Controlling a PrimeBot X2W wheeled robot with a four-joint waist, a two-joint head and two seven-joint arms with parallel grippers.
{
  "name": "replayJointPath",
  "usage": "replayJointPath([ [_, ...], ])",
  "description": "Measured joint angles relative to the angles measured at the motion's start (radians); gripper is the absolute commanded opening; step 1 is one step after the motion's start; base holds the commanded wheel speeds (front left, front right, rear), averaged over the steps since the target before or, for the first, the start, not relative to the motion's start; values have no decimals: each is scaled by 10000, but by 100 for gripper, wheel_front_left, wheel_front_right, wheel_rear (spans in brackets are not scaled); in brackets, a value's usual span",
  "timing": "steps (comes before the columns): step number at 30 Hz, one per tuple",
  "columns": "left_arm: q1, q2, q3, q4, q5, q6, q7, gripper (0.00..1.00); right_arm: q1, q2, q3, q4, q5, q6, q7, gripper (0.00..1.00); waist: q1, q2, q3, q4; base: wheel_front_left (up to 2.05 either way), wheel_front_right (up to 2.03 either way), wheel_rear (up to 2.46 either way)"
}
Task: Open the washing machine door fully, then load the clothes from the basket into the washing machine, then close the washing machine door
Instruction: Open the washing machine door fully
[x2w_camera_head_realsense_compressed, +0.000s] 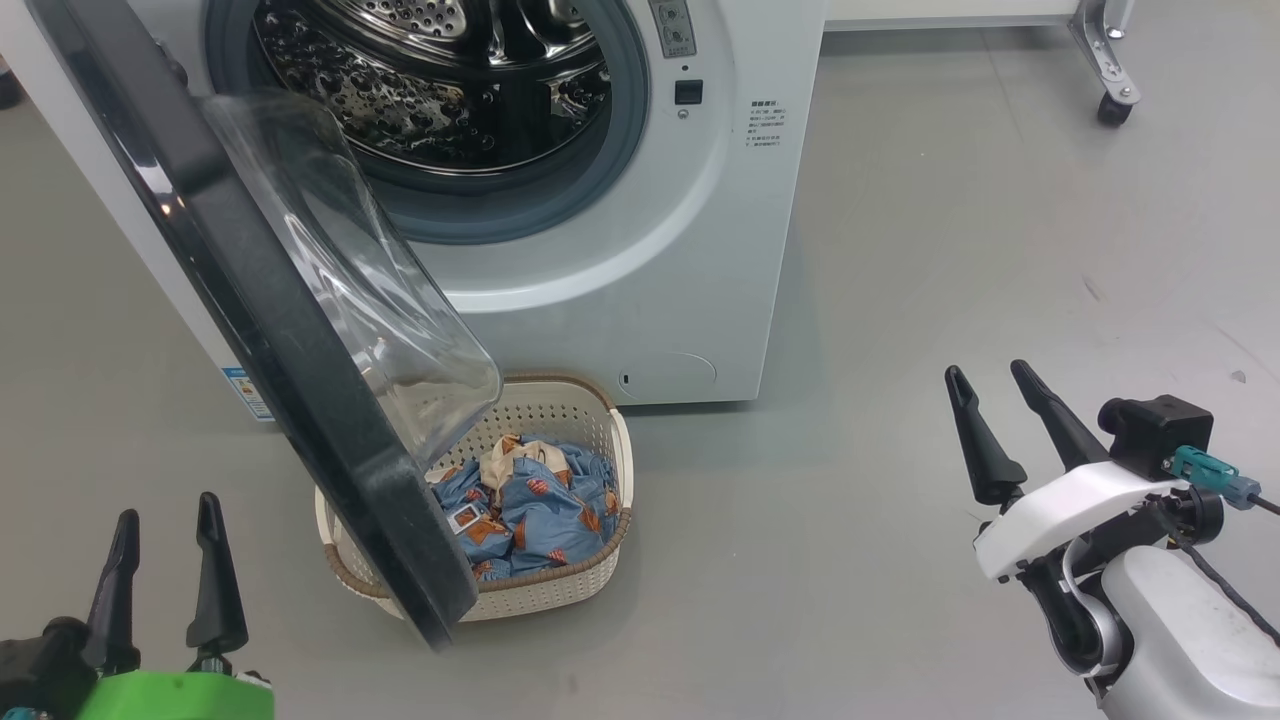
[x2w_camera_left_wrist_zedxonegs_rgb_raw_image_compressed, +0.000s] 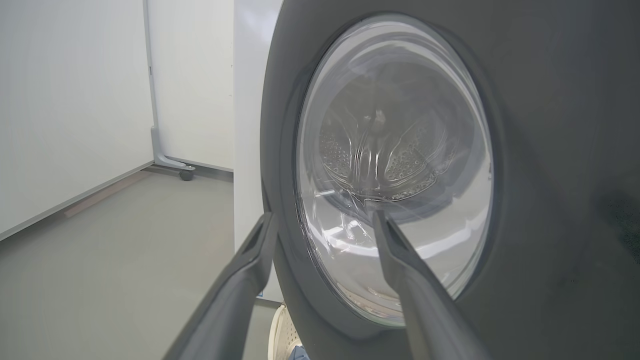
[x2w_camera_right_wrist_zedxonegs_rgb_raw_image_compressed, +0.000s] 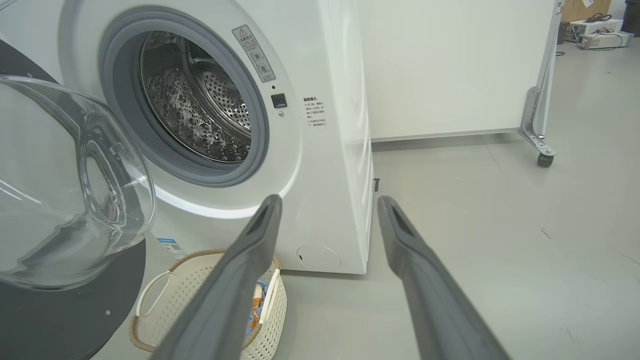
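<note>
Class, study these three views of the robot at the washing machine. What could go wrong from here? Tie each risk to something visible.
1. The washing machine door stands out over part of the basket, so a gripper reaching for the clothes may hit it.
2. The open left gripper faces the door's outer side; pushing there would probably swing it shut, not wider.
3. The clothes lie heaped, so a piece could drop on the floor.

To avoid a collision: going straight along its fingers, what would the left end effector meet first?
Probably the washing machine door: it stands straight ahead of the left end effector, though the gap is unclear.
</note>
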Motion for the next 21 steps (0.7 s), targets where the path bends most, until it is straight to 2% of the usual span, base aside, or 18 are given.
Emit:
replayJointPath([
  [10, 0, 4, -10, -4, 0, 0, 0, 100, 0, 144, -226, 82, -146, 6, -2, 100, 0, 0, 7, 6, 0, 0, 0],
  [11, -1, 4, -12, -4, -2, 0, 0, 97, 0, 163, -253, 92, -194, 12, -2, 100, 0, 0, 7, 6, 0, 0, 0],
  [12, -1, 4, -15, -4, 0, 0, 0, 89, 0, 184, -268, 104, -221, 13, -2, 100, 0, 0, 7, 6, 0, 0, 0],
  [14, -1, 4, -35, -4, -2, 0, 0, 43, 0, 230, -301, 113, -272, 15, -2, 100, 0, 0, 6, 6, 0, 0, 0],
  [15, -1, 4, -48, -4, 0, 0, 0, 12, 0, 255, -328, 117, -272, 17, -2, 100, 0, 0, 6, 6, 0, 0, 0],
  [16, -1, 2, -52, -4, -2, 0, 0, 0, 0, 274, -357, 121, -274, 17, -2, 100, 0, 0, 5, 7, 0, 0, 0],
  [21, -2, 2, -50, -21, -15, 0, 0, 0, 0, 322, -458, 144, -362, 36, -2, 100, 0, 0, -2, 19, 0, 0, 0],
])
